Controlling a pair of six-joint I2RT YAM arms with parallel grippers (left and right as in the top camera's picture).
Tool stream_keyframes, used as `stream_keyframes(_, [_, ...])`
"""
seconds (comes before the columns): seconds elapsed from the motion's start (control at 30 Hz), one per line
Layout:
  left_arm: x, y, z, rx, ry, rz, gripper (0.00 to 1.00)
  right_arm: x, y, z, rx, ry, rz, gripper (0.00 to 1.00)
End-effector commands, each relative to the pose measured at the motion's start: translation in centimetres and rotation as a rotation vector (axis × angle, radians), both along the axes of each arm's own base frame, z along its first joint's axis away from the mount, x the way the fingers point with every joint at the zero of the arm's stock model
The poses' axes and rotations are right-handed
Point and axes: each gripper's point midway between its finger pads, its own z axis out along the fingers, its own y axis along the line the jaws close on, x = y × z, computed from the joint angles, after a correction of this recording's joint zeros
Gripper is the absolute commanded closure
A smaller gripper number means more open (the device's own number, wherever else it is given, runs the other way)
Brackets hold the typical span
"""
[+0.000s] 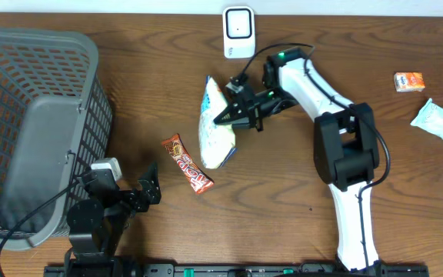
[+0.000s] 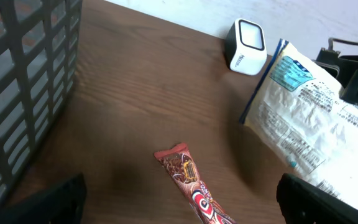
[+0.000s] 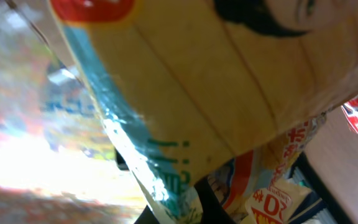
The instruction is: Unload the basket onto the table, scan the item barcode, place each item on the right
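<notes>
White bag [image 1: 215, 123] is hanging pinched in my right gripper [image 1: 233, 114] over the table's [image 1: 152, 77] middle, short of the scanner [image 1: 238, 32]. I'm presenting it; next its barcode likely needs turning scannerward. My left gripper [image 1: 151, 191] is idling open, empty.

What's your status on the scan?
Right gripper: jaws shut on snack bag, short of scanner. Left gripper: jaws open, empty, by basket. Candy bar beside bag, path clear.

Basket [image 1: 37, 115] blocks the table's [image 1: 283, 223] left edge. Open wood runs between basket and snack bag [image 1: 215, 127] up to the far edge, with the candy bar [image 1: 187, 163] at its near end. Scanner [image 1: 238, 32] sits mid far edge. Right arm [image 1: 344, 146] cuts across middle-right. Orange packet [image 1: 408, 81] and white packet [image 1: 439, 121] lie near the right edge. Near-right corner free.
</notes>
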Motion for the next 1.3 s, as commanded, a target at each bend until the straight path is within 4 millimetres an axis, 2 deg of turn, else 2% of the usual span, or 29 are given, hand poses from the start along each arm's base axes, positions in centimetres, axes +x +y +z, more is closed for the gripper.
stream_keyframes(0.0, [0.0, 0.1, -0.1, 0.014, -0.002, 0.0, 0.02, 0.9, -1.1, 1.1, -0.013, 0.081, -0.051, 0.99])
stream_keyframes(0.17, [0.0, 0.1, -0.1, 0.014, -0.002, 0.0, 0.02, 1.3, -2.5, 0.1, -0.065, 0.062, -0.051, 0.99])
stream_keyframes(0.23, [0.0, 0.1, -0.1, 0.014, -0.002, 0.0, 0.02, 1.4, -3.3, -0.5, -0.073, -0.024, -0.034, 0.99])
stream_keyframes(0.27, [0.0, 0.1, -0.1, 0.014, -0.002, 0.0, 0.02, 1.2, -3.8, -1.2, -0.085, -0.096, -0.009, 0.99])
stream_keyframes(0.3, [0.0, 0.1, -0.1, 0.014, -0.002, 0.0, 0.02, 0.5, -5.3, -3.1, -0.162, -0.207, 0.077, 0.98])
stream_keyframes(0.37, [0.0, 0.1, -0.1, 0.014, -0.002, 0.0, 0.02, 0.1, -6.4, -4.3, -0.241, -0.216, 0.124, 0.99])
stream_keyframes(0.53, [0.0, 0.1, -0.1, 0.014, -0.002, 0.0, 0.02, 0.9, -8.3, -4.9, -0.367, -0.255, 0.153, 0.98])
stream_keyframes(0.6, [0.0, 0.1, -0.1, 0.014, -0.002, 0.0, 0.02, 1.9, -9.8, -6.1, -0.549, -0.248, 0.162, 0.98])
stream_keyframes(0.67, [0.0, 0.1, -0.1, 0.015, -0.002, 0.0, 0.02, 3.5, -12.5, -7.9, -0.883, -0.207, 0.116, 0.98])
stream_keyframes(0.73, [0.0, 0.1, -0.1, 0.014, -0.002, 0.0, 0.02, 4.8, -14.8, -8.5, -1.15, -0.189, 0.046, 0.99])
stream_keyframes(0.77, [0.0, 0.1, -0.1, 0.014, -0.002, 0.0, 0.02, 5.2, -15.2, -8.4, -1.242, -0.194, 0.013, 0.98])
stream_keyframes(0.8, [0.0, 0.1, -0.1, 0.014, -0.002, 0.0, 0.02, 5.5, -15.0, -8.2, -1.272, -0.206, -0.001, 0.98])
stream_keyframes(0.93, [0.0, 0.1, -0.1, 0.014, -0.002, 0.0, 0.02, 6.8, -11.9, -8.2, -1.292, -0.339, -0.022, 0.98])
stream_keyframes(1.07, [0.0, 0.1, -0.1, 0.014, -0.002, 0.0, 0.02, 6.9, -11.5, -9.2, -1.558, -0.384, -0.129, 0.99])
stream_keyframes(1.13, [0.0, 0.1, -0.1, 0.014, -0.002, 0.0, 0.02, 6.2, -10.1, -9.4, -1.596, -0.438, -0.112, 0.89])
stream_keyframes(1.2, [0.0, 0.1, -0.1, 0.014, -0.002, 0.0, 0.02, 5.3, -8.2, -9.4, -1.587, -0.482, -0.076, 0.64])
stream_keyframes(1.27, [0.0, 0.1, -0.1, 0.014, -0.002, 0.0, 0.02, 4.7, -6.8, -8.9, -1.573, -0.513, -0.059, 0.56])
